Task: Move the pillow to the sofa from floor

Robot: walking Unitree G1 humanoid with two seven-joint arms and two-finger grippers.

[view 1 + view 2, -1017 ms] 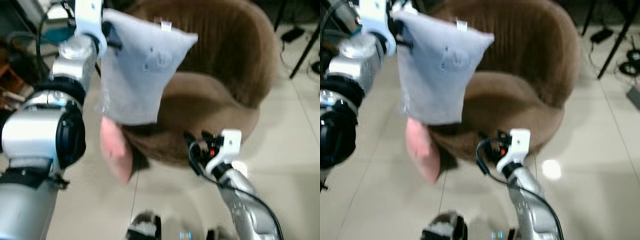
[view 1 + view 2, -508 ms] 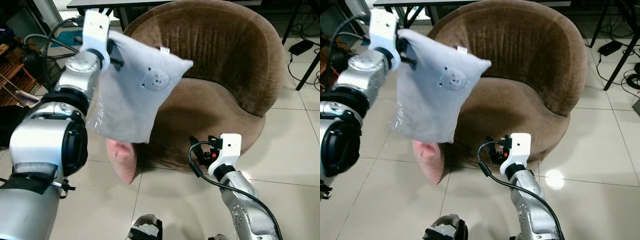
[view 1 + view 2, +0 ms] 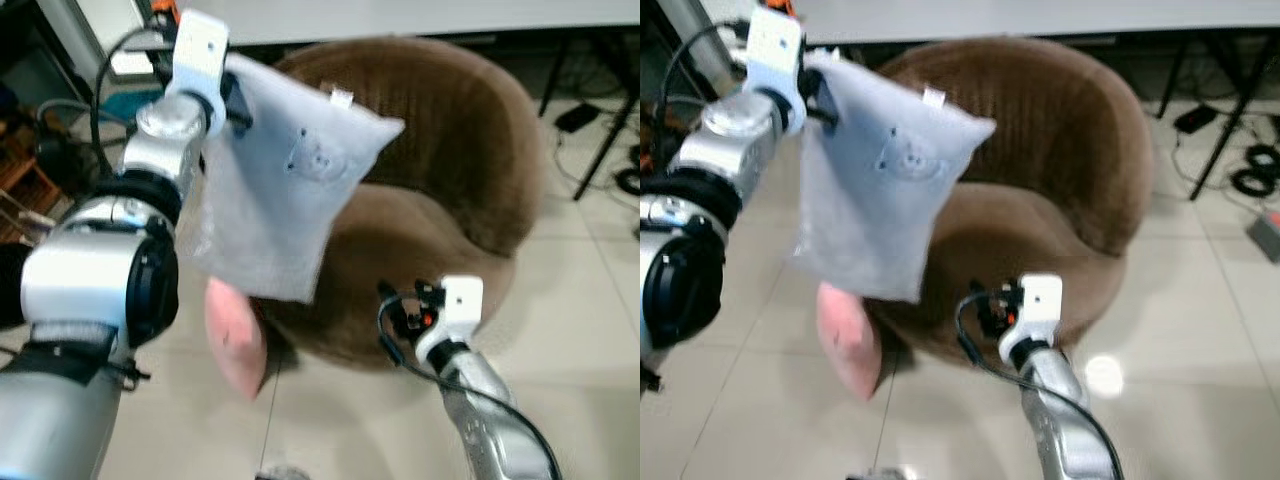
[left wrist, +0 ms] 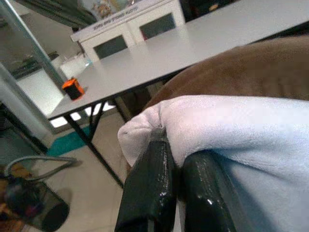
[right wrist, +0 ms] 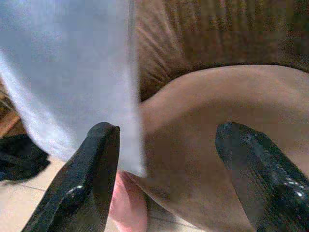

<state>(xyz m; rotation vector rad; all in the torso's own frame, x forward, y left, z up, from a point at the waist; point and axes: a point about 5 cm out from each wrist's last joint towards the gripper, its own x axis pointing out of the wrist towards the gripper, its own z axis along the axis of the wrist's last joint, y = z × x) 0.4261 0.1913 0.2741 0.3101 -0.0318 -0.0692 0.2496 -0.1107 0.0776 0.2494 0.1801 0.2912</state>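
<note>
On our left, the left gripper (image 4: 166,193) is clamped on a top corner of the grey pillow (image 3: 280,200), which hangs in the air, clear of the floor, in front of the near left edge of the brown sofa (image 3: 470,150). A pink pillow (image 3: 235,335) stands on the tiles against the sofa's base, just below the hanging one.

We judge the lift done and the carry nearly done; what is left is to swing the grey pillow over the seat (image 5: 207,125) and let go. The pink pillow is not yet picked up, if it counts.

Toward the middle, the seat is bare and open, ringed by a high curved back, so the way in is from the front. A white table (image 4: 193,43) edge runs behind the sofa.

On our right, the right gripper (image 5: 174,179) waits low before the sofa's front, its fingers spread wide and holding nothing. Cables (image 3: 1250,160) lie on the floor further right.
</note>
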